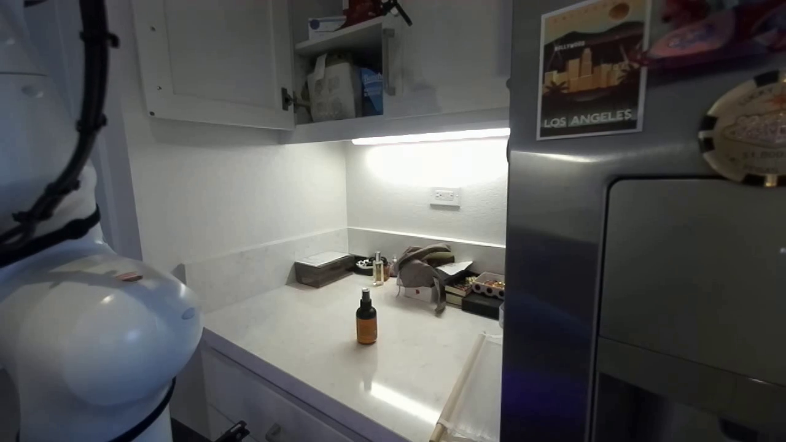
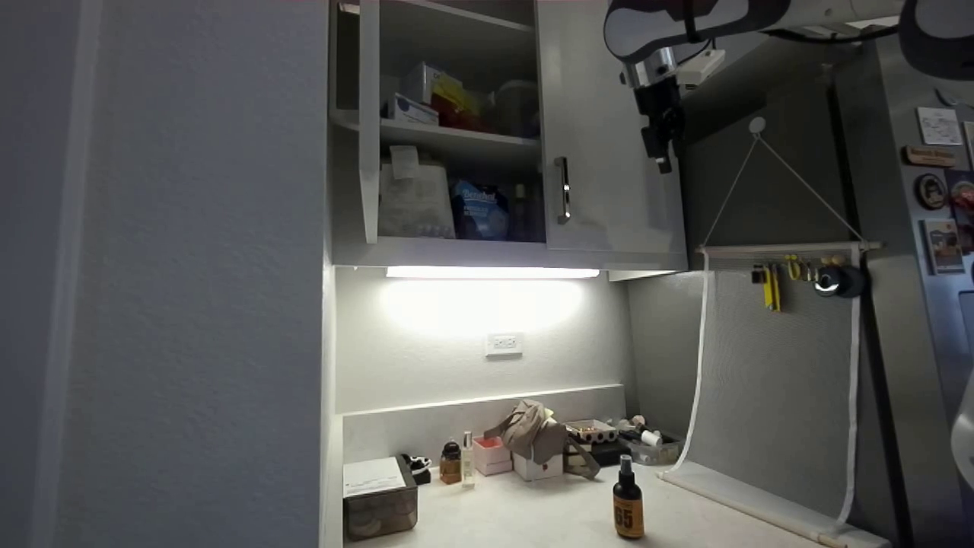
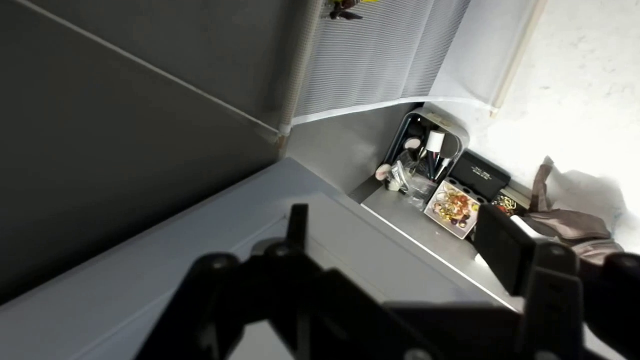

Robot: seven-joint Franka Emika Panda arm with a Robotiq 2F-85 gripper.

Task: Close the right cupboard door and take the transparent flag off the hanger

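- So the claw (image 3: 400, 231) is spread really wide: in the wrist view the fingers (image 3: 505, 250) sit far apart and the gap between them is empty.
- In an exterior view it's up high, pointing down in front of the right door (image 2: 609, 175), over by the fridge-side edge. Can't tell if it's actually touching the panel.
- That door looks closed. The left door (image 1: 215, 61) is swung out, shelves showing.
- The flag (image 2: 776, 396) is up along the side of the fridge (image 1: 559, 245), its cord (image 2: 808, 187) hanging from the hanger (image 2: 756, 125), that round white thing.
- Its lower end lies on the surface (image 2: 517, 510), tan strip (image 1: 459, 387) and all.
- Spray bottle (image 2: 628, 506) stands upright on the surface, near the flag but not touching it.
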